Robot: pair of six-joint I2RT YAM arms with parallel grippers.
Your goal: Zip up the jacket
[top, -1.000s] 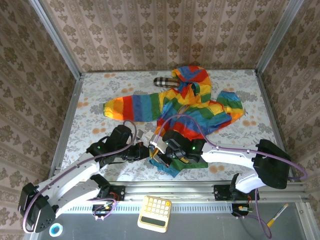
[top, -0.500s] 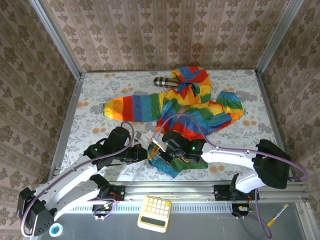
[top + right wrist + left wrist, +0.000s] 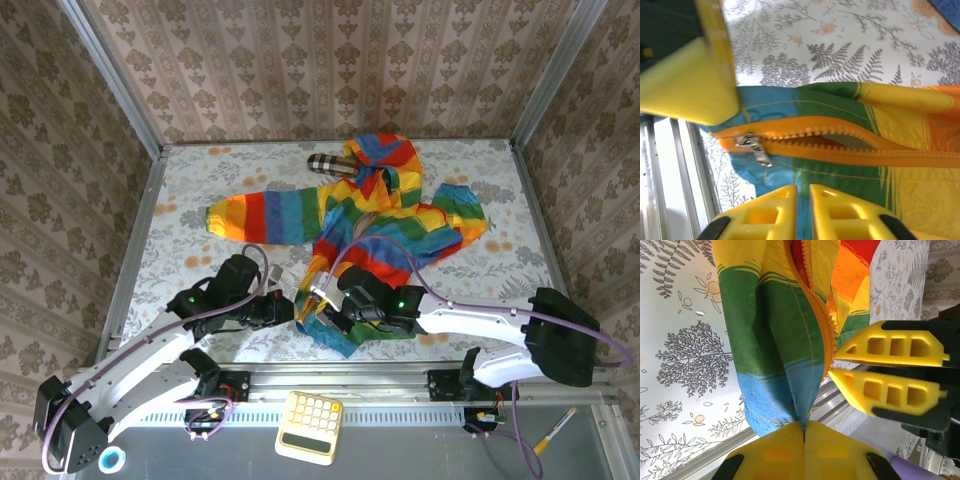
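Two claws: left gripper (image 3: 804,426) pinching jacket (image 3: 770,340) hem, right gripper (image 3: 802,190) barely cracked, empty; nab zipper pull (image 3: 754,146) squarely.

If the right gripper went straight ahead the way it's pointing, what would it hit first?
Probably the jacket: its orange zipper by the slider, just ahead of the right gripper. Depth is unclear; it may pass above.

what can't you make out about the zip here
- Top view: the lower zipper end of the rainbow-striped hooded fabric jacket, under both arms.
- Right wrist view: whether both tooth rows sit in the silver zipper slider; too small.
- Left wrist view: whether the right claw pinches the zipper edge; fingertips hide the contact.
- Top view: what the tan plaid cloth item is, partly behind the hood.
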